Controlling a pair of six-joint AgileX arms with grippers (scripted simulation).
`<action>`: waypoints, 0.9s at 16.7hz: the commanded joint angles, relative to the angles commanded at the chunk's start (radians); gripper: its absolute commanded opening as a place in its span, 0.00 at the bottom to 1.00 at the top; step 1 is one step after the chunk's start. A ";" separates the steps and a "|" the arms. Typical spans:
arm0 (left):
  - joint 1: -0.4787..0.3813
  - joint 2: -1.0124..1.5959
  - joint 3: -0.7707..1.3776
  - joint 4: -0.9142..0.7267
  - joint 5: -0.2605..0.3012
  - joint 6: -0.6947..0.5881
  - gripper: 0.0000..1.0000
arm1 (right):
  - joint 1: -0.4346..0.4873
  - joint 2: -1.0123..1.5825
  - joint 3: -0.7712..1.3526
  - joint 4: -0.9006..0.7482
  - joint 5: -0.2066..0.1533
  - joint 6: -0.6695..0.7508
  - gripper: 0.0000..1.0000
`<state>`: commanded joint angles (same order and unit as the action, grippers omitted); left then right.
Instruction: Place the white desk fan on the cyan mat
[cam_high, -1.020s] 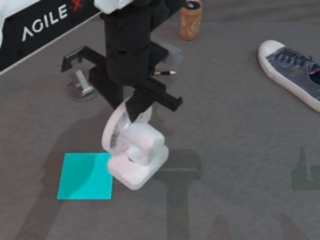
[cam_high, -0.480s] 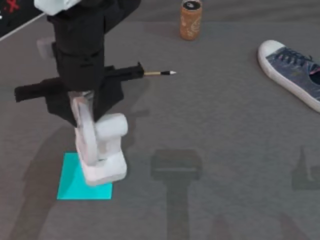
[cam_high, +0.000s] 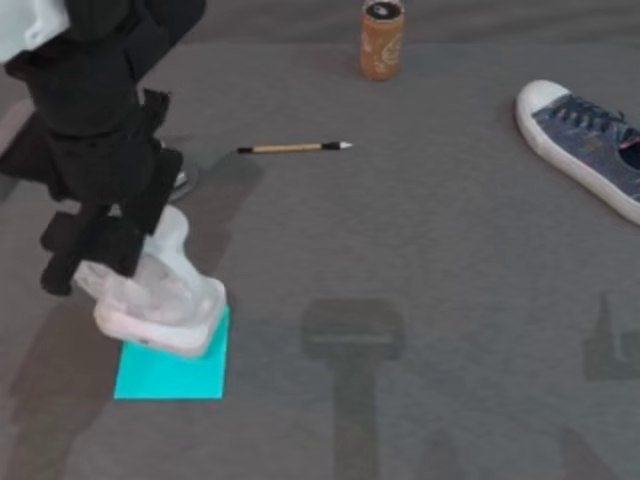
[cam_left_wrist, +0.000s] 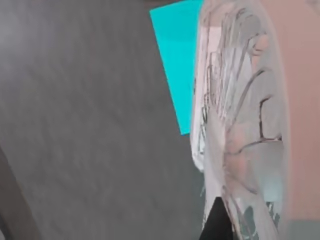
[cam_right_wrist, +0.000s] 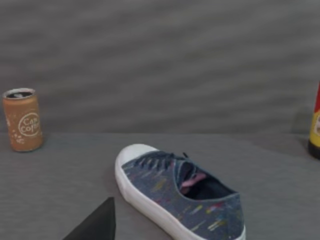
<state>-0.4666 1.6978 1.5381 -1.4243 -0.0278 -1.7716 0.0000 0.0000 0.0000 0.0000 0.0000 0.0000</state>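
My left gripper (cam_high: 118, 252) is shut on the round grilled head of the white desk fan (cam_high: 165, 300), near the table's left side. The fan's rounded base overlaps the far edge of the cyan mat (cam_high: 170, 370) and looks tilted; I cannot tell whether it touches the mat. In the left wrist view the fan's grille (cam_left_wrist: 242, 125) fills the right part of the frame, with the cyan mat (cam_left_wrist: 175, 55) beyond it and a dark fingertip (cam_left_wrist: 217, 225) against the grille. My right arm is parked outside the top view; only a dark corner of the right gripper (cam_right_wrist: 95, 225) shows.
A pencil (cam_high: 295, 148) lies right of my left arm. An orange can (cam_high: 381, 40) stands at the back. A blue sneaker (cam_high: 585, 145) lies at the far right. A grey stand (cam_high: 182, 181) peeks out beside the arm. A bottle (cam_right_wrist: 315, 125) stands past the sneaker.
My left arm has carried the fan leftward and down, from right of the mat to over its far edge. The fan has turned. The pencil is now uncovered.
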 joint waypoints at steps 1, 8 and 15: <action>0.008 -0.013 -0.021 0.014 0.009 -0.069 0.00 | 0.000 0.000 0.000 0.000 0.000 0.000 1.00; 0.032 -0.051 -0.091 0.062 0.043 -0.263 0.00 | 0.000 0.000 0.000 0.000 0.000 0.000 1.00; 0.037 -0.042 -0.148 0.128 0.042 -0.263 0.00 | 0.000 0.000 0.000 0.000 0.000 0.000 1.00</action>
<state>-0.4298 1.6557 1.3905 -1.2964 0.0144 -2.0347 0.0000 0.0000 0.0000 0.0000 0.0000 0.0000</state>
